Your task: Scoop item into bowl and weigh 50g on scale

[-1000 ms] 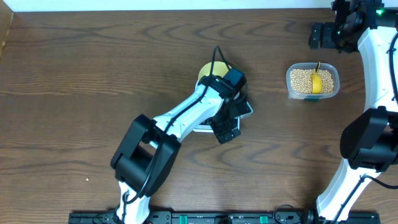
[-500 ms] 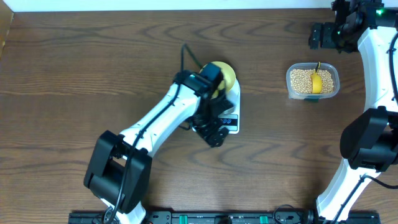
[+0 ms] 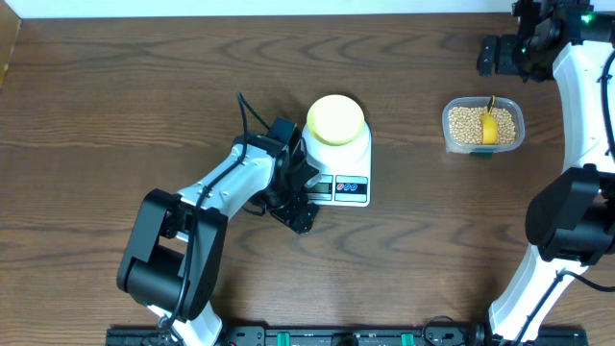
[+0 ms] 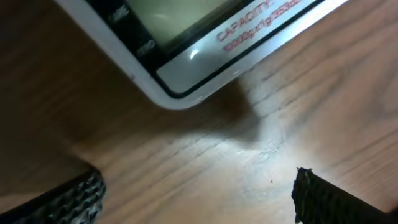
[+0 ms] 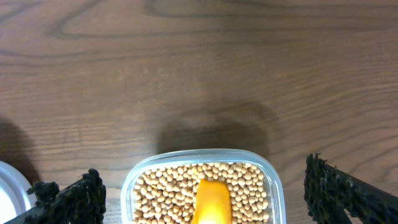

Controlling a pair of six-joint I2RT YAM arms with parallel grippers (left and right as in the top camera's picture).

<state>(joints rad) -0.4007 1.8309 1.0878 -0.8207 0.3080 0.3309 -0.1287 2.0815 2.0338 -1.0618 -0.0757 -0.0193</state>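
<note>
The pale yellow bowl [image 3: 335, 119] stands on the back of the white scale [image 3: 354, 161] in mid-table. My left gripper [image 3: 296, 213] hovers low at the scale's front left corner, open, with only bare wood between its fingers [image 4: 74, 199]. The left wrist view shows that corner of the scale [image 4: 186, 68] and part of its display. The beans [image 3: 465, 121] fill a clear tub [image 3: 448, 135] at the right, with a yellow scoop [image 3: 489, 127] lying in them. My right gripper [image 3: 495, 55] hangs open beyond the tub, and the beans [image 5: 161, 193] and scoop [image 5: 211, 202] show between its fingers.
The left arm [image 3: 221, 187] stretches across the table left of the scale. The right arm [image 3: 577, 115] runs along the right edge, close to the tub [image 5: 127, 186]. Bare wood lies between scale and tub.
My left arm has swung left and drawn back off the scale, uncovering the bowl. Its gripper now sits at the scale's front left corner. The right arm has not moved.
</note>
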